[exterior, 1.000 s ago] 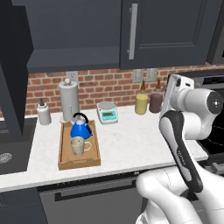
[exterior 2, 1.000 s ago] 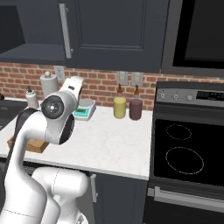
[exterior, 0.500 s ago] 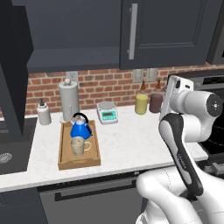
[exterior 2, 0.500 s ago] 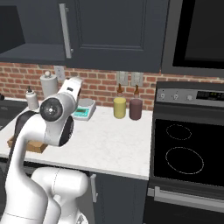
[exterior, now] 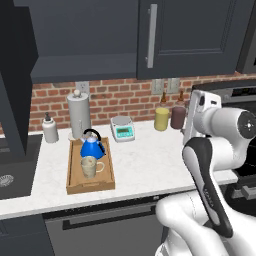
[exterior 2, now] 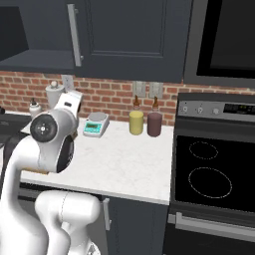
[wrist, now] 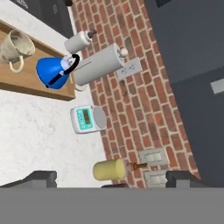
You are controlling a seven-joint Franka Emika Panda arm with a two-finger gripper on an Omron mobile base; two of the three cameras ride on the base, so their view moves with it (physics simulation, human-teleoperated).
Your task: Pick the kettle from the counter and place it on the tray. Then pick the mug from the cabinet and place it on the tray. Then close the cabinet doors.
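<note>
End effector (wrist: 111, 177): two dark tips (wrist: 37, 177) spread wide at the bottom of the hand view, nothing between them, held up in the air facing the brick wall (wrist: 131, 100). In the base views the arm's own body hides it.

Tabletop (exterior: 145, 165): wide bare white stretch between tray (exterior: 75, 181) and stove (exterior 2: 209, 169), open room there. Tray sits left, near the front edge. Mug (exterior: 90, 166) on the tray's middle, kettle (exterior: 93, 146) on its far end, the two close together, contact unclear. In the right base view the arm covers most of the tray.

Behind the tray: grey cylinder (exterior: 78, 115) and small white bottle (exterior: 49, 128) by the wall. Scale (exterior: 123, 128) just right of them. Yellow jar (exterior: 161, 118) and dark-red jar (exterior: 177, 117) side by side at the wall; dark-red one cut off at the hand view's bottom.

Cabinet (exterior: 85, 35) above: right door (exterior: 185, 35) shut, bar handle (exterior: 151, 36) visible. Left door (exterior: 15, 85) swung open, projecting out over the sink (exterior: 10, 172) side, top cut off. Cabinet interior too dark to read.
</note>
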